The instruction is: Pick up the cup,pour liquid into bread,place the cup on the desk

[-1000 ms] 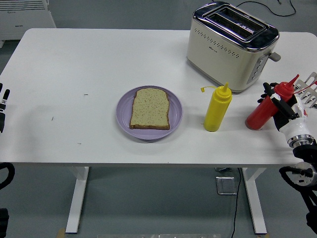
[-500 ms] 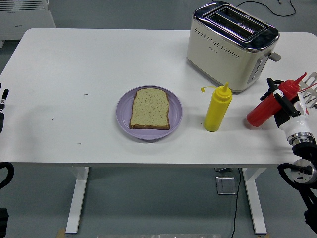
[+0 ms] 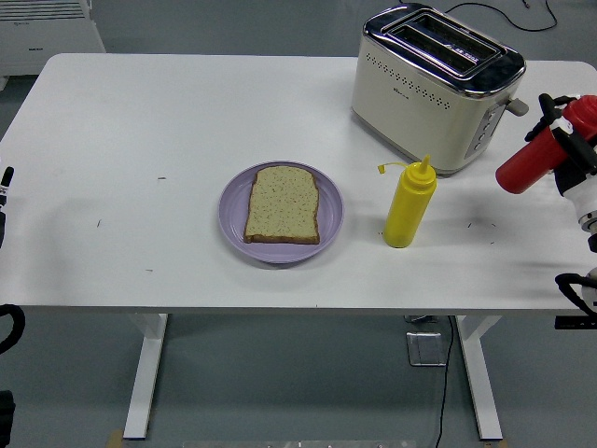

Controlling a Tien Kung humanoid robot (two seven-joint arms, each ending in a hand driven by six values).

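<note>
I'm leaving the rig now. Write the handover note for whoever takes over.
Right hand: shut on the red squeeze bottle, held tilted in the air at the table's right edge, beside the toaster.
Left hand: at the left edge, holding nothing.
Bread slice lies on the purple plate, bare. Yellow squeeze bottle stands upright right of the plate.
Done: pickup. Left: carry to the bread, pour, set the bottle down.

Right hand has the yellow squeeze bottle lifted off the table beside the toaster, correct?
Not quite. The head view shows the right hand holding the red squeeze bottle lifted beside the toaster; the yellow squeeze bottle stands on the table.
</note>
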